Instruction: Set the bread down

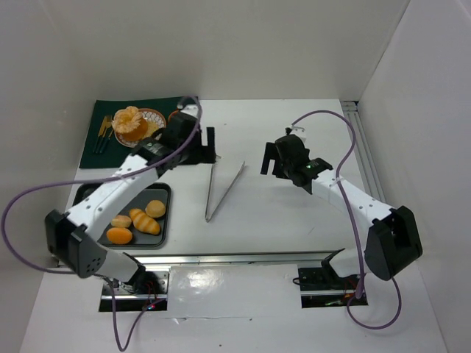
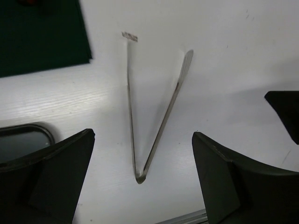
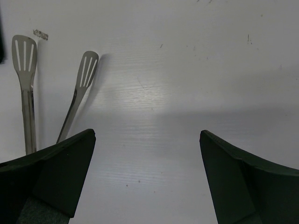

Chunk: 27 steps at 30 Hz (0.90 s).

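The setting is looking like a robotics lab, not a real kitchen. Plain white panel walls [image 1: 243,44] are boxing in a bare white counter [image 1: 294,213]. A white-and-black left robot arm [image 1: 125,180] and a matching right robot arm [image 1: 346,193] are sitting bolted at its near edge, trailing loose purple cables [image 1: 352,147]. A silver aluminium rail [image 1: 368,158] is running along the right side. Golden bread rolls [image 1: 145,220] in a dark metal tray [image 1: 168,213], a dark green mat [image 1: 96,158] and thin steel tongs [image 1: 210,195] are lying about like props.
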Motion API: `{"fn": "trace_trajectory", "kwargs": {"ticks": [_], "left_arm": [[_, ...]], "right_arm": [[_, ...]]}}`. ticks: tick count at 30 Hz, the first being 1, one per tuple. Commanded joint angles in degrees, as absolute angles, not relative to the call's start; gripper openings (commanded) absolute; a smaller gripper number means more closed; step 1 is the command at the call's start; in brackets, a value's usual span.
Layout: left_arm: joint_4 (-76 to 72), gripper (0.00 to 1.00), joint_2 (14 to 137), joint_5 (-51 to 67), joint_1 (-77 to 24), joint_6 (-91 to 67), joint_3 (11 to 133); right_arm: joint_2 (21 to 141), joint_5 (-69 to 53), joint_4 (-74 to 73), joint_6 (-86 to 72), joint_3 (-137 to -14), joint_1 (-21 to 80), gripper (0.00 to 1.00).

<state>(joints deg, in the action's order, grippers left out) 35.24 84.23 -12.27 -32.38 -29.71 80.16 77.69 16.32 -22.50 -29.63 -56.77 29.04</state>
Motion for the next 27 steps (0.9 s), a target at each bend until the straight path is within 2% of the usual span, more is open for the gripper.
{"fn": "trace_trajectory", "kwargs": {"ticks": [1,8,15,27], "left_arm": [[40.78,0.98,76.57,-13.97,-28.92,-27.86,80.51],[44.03,0.99,64.10,-13.27,-18.66,-31.36,72.79],[42.80,0.99,57.05,-9.94,-10.39,-36.29,62.94],[42.01,0.99,57.56,-6.16,-5.80,-35.60,62.40]], "right_arm": [[78.57,18.72,-24.70,-30.41,-59.85,28.83,1.00],[79.10,18.72,-24.70,-31.03,-58.80,28.30,1.00],[77.97,17.49,-22.51,-31.64,-56.34,28.30,1.00],[79.01,16.08,-22.51,-32.17,-55.81,27.77,1.00]]}}
